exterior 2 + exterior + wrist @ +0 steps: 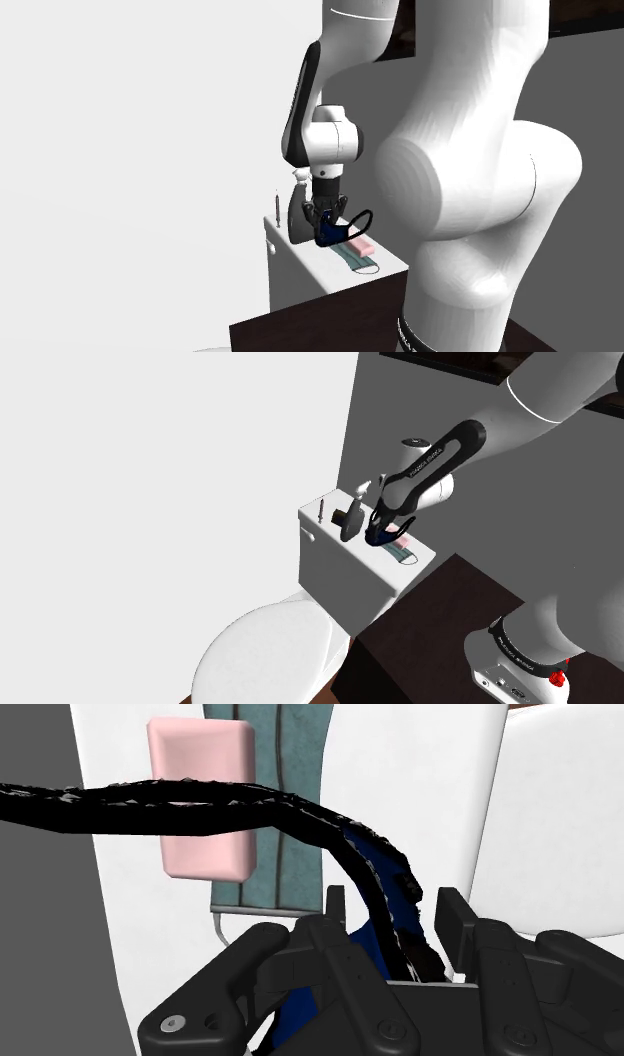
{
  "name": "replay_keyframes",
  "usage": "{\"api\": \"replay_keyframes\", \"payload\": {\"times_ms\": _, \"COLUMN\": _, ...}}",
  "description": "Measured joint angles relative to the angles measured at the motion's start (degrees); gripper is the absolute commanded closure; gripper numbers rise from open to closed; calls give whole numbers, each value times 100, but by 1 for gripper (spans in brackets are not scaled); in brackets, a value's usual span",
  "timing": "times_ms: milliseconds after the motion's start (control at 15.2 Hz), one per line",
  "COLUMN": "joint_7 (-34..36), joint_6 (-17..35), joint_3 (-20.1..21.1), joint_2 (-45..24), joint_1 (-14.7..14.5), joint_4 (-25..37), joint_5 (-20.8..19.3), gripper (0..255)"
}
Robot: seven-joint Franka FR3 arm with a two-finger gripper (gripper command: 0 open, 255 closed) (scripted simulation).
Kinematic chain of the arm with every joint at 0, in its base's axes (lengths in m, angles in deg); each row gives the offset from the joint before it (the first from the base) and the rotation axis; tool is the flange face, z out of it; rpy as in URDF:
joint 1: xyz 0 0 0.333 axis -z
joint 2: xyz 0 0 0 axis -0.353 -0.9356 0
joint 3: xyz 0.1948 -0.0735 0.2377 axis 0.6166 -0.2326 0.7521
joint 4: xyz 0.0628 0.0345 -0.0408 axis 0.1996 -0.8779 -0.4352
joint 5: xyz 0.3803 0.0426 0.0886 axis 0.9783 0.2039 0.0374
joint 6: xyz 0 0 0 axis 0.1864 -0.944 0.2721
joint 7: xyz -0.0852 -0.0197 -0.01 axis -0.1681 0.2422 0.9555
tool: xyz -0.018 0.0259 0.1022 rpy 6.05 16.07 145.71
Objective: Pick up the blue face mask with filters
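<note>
The blue face mask (384,539) (333,234) with black straps hangs just above the white toilet tank lid (325,534) (297,256), and my gripper (383,529) (324,216) is shut on it. In the wrist view the dark blue mask body (392,889) sits clasped between the two black fingers (336,910), gripper (395,916). One black strap (120,802) loops out sideways from the hand. Part of the mask is hidden behind the fingers.
On the tank lid under the mask lie a pink bar (404,539) (363,245) (195,754) and a teal flat mask (403,554) (358,262) (272,854). A dark object (345,521) and a thin stick (321,510) (277,205) stand further along. The toilet seat lid (262,652) lies below.
</note>
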Motion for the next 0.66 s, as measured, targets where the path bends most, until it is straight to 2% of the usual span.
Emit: {"api": "replay_keyframes", "payload": {"times_ms": 660, "joint_7": 245, "joint_6": -782, "joint_3": -119, "joint_2": 803, "joint_1": -43, "joint_4": -8, "joint_5": -345, "gripper": 255}}
